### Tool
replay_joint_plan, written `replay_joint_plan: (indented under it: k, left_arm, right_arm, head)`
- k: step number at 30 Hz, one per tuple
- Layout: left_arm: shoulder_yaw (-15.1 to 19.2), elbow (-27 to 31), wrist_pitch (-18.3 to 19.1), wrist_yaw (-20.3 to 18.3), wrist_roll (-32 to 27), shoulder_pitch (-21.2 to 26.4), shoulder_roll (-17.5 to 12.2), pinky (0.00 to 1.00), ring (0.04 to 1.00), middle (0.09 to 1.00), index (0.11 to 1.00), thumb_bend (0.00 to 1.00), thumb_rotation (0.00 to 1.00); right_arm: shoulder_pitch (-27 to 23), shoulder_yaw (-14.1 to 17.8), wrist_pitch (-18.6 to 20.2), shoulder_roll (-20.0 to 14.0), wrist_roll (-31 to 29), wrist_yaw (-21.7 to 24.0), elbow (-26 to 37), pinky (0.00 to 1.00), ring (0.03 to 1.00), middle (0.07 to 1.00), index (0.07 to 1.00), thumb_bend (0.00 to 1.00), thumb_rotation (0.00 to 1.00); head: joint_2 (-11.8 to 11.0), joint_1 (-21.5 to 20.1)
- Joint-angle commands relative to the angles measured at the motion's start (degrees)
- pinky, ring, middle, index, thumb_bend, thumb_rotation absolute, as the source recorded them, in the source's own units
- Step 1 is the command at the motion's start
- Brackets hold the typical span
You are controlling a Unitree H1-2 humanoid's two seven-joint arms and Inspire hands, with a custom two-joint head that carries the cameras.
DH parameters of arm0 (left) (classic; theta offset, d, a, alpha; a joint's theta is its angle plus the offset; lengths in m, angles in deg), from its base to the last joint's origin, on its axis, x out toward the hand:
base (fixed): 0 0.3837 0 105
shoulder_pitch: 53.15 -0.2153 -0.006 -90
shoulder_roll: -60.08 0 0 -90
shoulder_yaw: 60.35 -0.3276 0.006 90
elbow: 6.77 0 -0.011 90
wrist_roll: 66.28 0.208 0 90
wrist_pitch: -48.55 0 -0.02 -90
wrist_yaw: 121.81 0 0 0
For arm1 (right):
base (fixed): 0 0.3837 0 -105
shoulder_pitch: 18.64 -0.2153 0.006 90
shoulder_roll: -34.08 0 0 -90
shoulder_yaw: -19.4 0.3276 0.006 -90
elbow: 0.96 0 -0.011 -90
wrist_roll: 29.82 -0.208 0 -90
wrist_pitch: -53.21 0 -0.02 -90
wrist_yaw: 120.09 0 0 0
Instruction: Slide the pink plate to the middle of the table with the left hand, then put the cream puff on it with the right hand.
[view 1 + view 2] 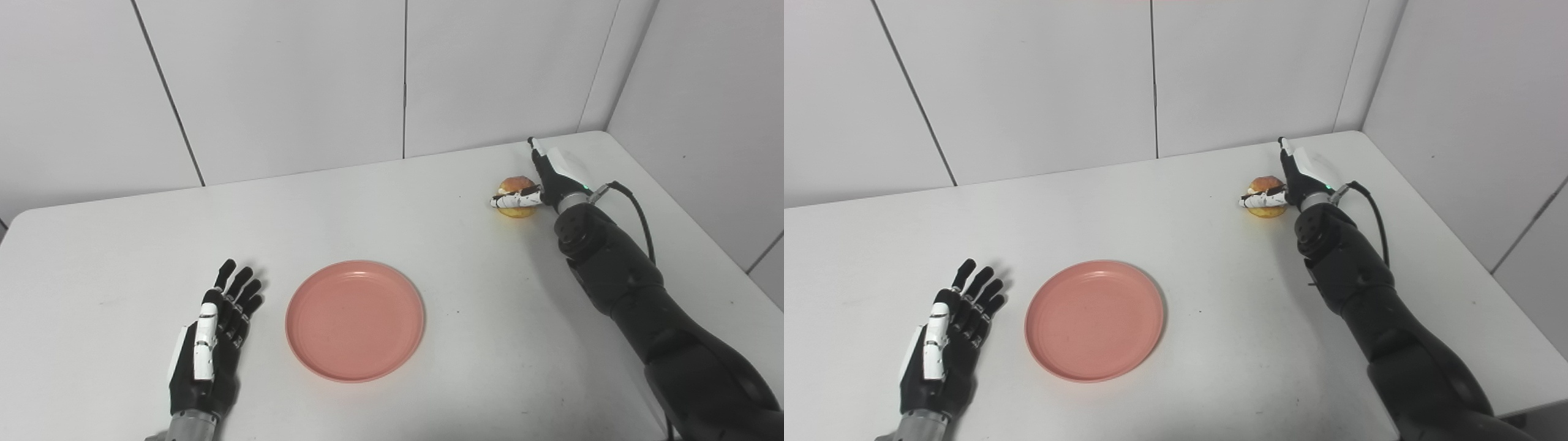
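Left hand (211,343) lies open just beside the pink plate (355,320), now mid-table; that part looks done. Right hand (545,180) is open at the cream puff (516,187), far from the plate

pink plate (354,320) mid-table, cream puff (516,185) far right

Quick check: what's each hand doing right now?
Left hand: open, holding nothing, beside the pink plate.
Right hand: open, at the cream puff.

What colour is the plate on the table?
The plate is plain salmon pink, with no pattern; the left eye view shows it best.
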Motion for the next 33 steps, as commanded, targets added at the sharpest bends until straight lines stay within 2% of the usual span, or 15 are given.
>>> replay_joint_plan:
  k: [1, 5, 6, 7, 8, 9, 10, 11, 12, 14, 15, 16, 17, 33]
  left_arm:
    - [-0.2, -1.5, 3.2, 0.5, 0.8, -2.6, -0.7, 0.95, 0.931, 0.941, 0.944, 0.36, 1.0]
    - [-0.3, -1.4, 3.3, 0.4, 0.8, -2.6, -0.8, 0.96, 0.937, 0.949, 0.951, 0.36, 1.0]
    - [-0.4, -1.3, 3.4, 0.4, 0.8, -2.6, -0.8, 0.96, 0.94, 0.953, 0.954, 0.35, 1.0]
    - [-0.4, -1.3, 3.5, 0.4, 0.8, -2.6, -0.8, 0.96, 0.942, 0.956, 0.957, 0.36, 1.0]
    - [-0.5, -1.1, 3.7, 0.4, 0.8, -2.7, -0.9, 0.96, 0.943, 0.957, 0.957, 0.36, 1.0]
    - [-0.6, -0.9, 3.8, 0.4, 0.7, -2.7, -0.9, 0.96, 0.943, 0.957, 0.957, 0.36, 1.0]
    - [-0.6, -0.8, 3.9, 0.4, 0.7, -2.7, -0.9, 0.96, 0.943, 0.955, 0.958, 0.36, 1.0]
    - [-0.6, -0.8, 3.8, 0.4, 0.7, -2.7, -0.9, 0.96, 0.943, 0.954, 0.958, 0.36, 1.0]
    - [-0.6, -0.9, 3.8, 0.4, 0.6, -2.7, -0.9, 0.96, 0.943, 0.955, 0.957, 0.36, 1.0]
    - [-0.6, -0.5, 4.1, 0.6, 0.5, -2.8, -0.8, 0.96, 0.939, 0.952, 0.953, 0.36, 1.0]
    - [-0.6, -0.3, 4.3, 0.7, 0.5, -2.8, -0.7, 0.95, 0.936, 0.95, 0.95, 0.36, 1.0]
    - [-0.5, -0.1, 4.5, 0.8, 0.5, -2.8, -0.7, 0.95, 0.935, 0.95, 0.95, 0.36, 1.0]
    - [-0.5, 0.0, 4.5, 0.7, 0.4, -2.8, -0.7, 0.96, 0.939, 0.953, 0.953, 0.36, 1.0]
    - [-0.6, -1.2, 3.4, 0.3, 0.8, -2.4, -0.8, 0.97, 0.944, 0.955, 0.957, 0.36, 1.0]
  right_arm:
    - [-1.5, -0.6, -1.3, 0.5, -0.5, 0.7, -1.1, 0.63, 0.805, 0.911, 0.982, 0.89, 0.33]
    - [-2.1, -1.6, -1.0, 0.6, -0.6, 1.5, -2.7, 0.65, 0.789, 0.867, 0.944, 0.88, 0.31]
    - [-2.2, -1.7, -0.7, 0.6, -0.7, 1.7, -3.0, 0.62, 0.761, 0.84, 0.932, 0.88, 0.31]
    - [-2.4, -2.0, -0.2, 0.7, -0.4, 1.7, -3.4, 0.54, 0.665, 0.748, 0.892, 0.87, 0.32]
    - [-2.6, -2.5, 0.0, 0.6, 0.0, 1.8, -3.9, 0.51, 0.606, 0.682, 0.814, 0.86, 0.31]
    - [-3.0, -3.1, -0.2, 0.4, 0.3, 2.4, -4.4, 0.51, 0.6, 0.674, 0.8, 0.85, 0.31]
    - [-3.2, -3.6, -0.4, 0.2, 0.4, 2.7, -4.8, 0.5, 0.556, 0.621, 0.705, 0.82, 0.27]
    - [-3.2, -3.8, -0.5, 0.1, 0.3, 3.0, -5.0, 0.5, 0.534, 0.594, 0.656, 0.81, 0.25]
    - [-3.3, -3.9, -0.5, 0.1, 0.2, 3.0, -5.0, 0.44, 0.475, 0.536, 0.557, 0.64, 0.19]
    - [-3.1, -3.9, -0.7, 0.1, -0.2, 2.9, -4.8, 0.37, 0.424, 0.493, 0.505, 0.55, 0.15]
    - [-2.9, -3.8, -0.8, 0.1, -0.3, 2.9, -4.6, 0.35, 0.403, 0.482, 0.493, 0.53, 0.14]
    - [-2.8, -3.8, -0.9, 0.0, -0.3, 2.8, -4.6, 0.33, 0.387, 0.46, 0.514, 0.53, 0.06]
    - [-2.7, -3.8, -1.1, 0.0, -0.4, 2.6, -4.6, 0.32, 0.381, 0.448, 0.524, 0.52, 0.02]
    - [-2.2, -3.6, -0.3, -0.9, -0.2, 1.2, -1.5, 0.32, 0.383, 0.437, 0.529, 0.52, 0.0]
  head:
    - [0.0, 0.0]
    - [0.0, 0.2]
    - [0.1, 0.2]
    - [0.1, 0.2]
    - [0.1, 0.2]
    - [0.1, 0.2]
    - [0.1, 0.2]
    - [0.1, 0.2]
    - [0.1, 0.2]
    - [0.2, 0.2]
    - [0.2, 0.2]
    - [0.3, 0.3]
    - [0.3, 0.3]
    - [0.3, 0.8]
